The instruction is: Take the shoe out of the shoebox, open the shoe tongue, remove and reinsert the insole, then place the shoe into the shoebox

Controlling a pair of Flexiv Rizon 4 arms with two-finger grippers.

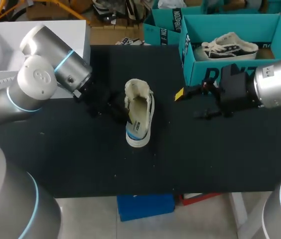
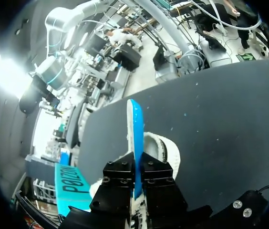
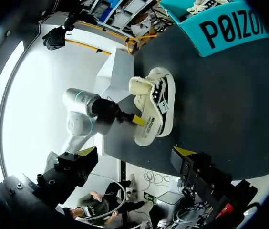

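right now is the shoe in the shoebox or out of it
Out: the shoe lies on the black table, apart from the teal shoebox, which holds another shoe.

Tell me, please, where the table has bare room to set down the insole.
The widest bare table lies between the shoe and the near edge. A narrower gap sits between shoe and right arm. It is crowded left of the shoe, where the left arm holds the insole in its jaws, and by the shoebox.

The head view looks down on the table (image 1: 80, 159) from above and behind; both wrist views look low across it (the left one nearest), all sharing the shoe (image 1: 139, 117).
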